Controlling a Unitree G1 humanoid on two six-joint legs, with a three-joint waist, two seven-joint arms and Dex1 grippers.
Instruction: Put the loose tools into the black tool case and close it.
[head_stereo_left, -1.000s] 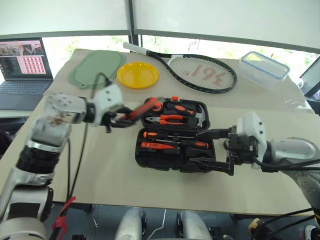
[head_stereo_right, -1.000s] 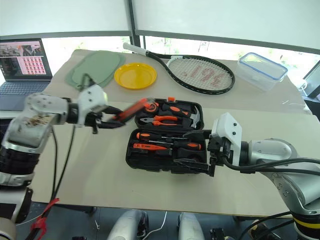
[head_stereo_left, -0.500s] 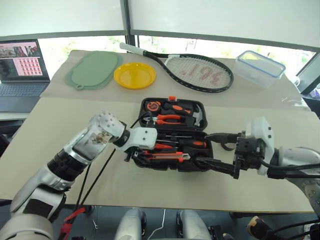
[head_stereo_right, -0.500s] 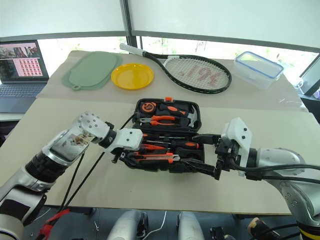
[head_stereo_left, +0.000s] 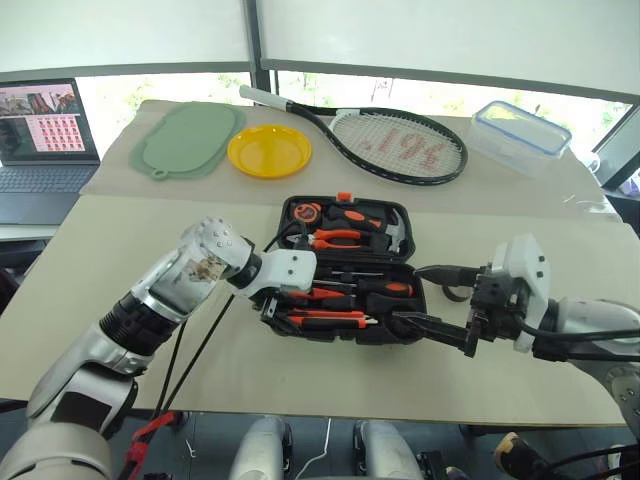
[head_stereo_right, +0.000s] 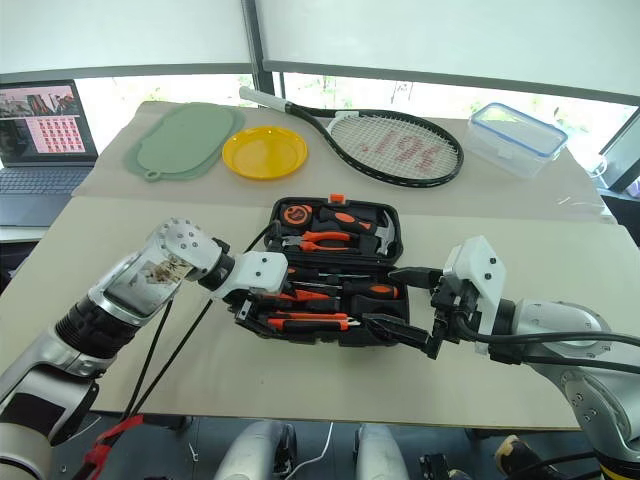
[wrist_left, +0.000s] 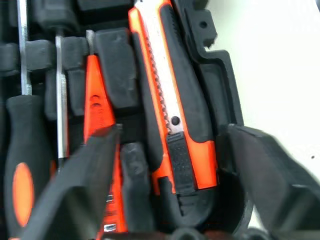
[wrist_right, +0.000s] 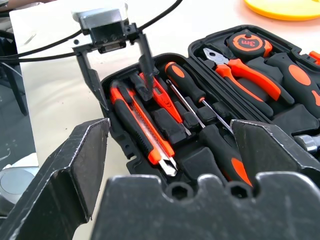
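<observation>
The black tool case (head_stereo_left: 283, 214) lies open in the middle of the table. Its front half holds two black-and-orange screwdrivers (head_stereo_left: 386, 287), a thin red screwdriver (wrist_right: 161, 96) and the black-and-orange utility knife (head_stereo_left: 327, 320), which rests in the frontmost recess. My left gripper (head_stereo_left: 283, 300) hangs open over the case's left end, its fingers (wrist_left: 100, 150) standing either side of the knife's handle (wrist_left: 182, 150) without gripping it. The small dark tape roll (wrist_right: 248, 43) sits in the lid half. At the case's right end my right gripper (head_stereo_left: 408, 295) stands open and holds nothing.
Orange-handled pliers (head_stereo_left: 335, 238) and a hammer (head_stereo_left: 397, 232) sit in the lid half. Behind the case lie a racket (head_stereo_left: 398, 143), a yellow plate (head_stereo_left: 269, 150) and a green mat (head_stereo_left: 188, 138). A clear blue-rimmed box (head_stereo_left: 519, 135) stands back right, a laptop (head_stereo_left: 42, 130) far left.
My left gripper carried the utility knife from the left down onto the case, set it in the front recess and opened. The right gripper stayed beside the case.
</observation>
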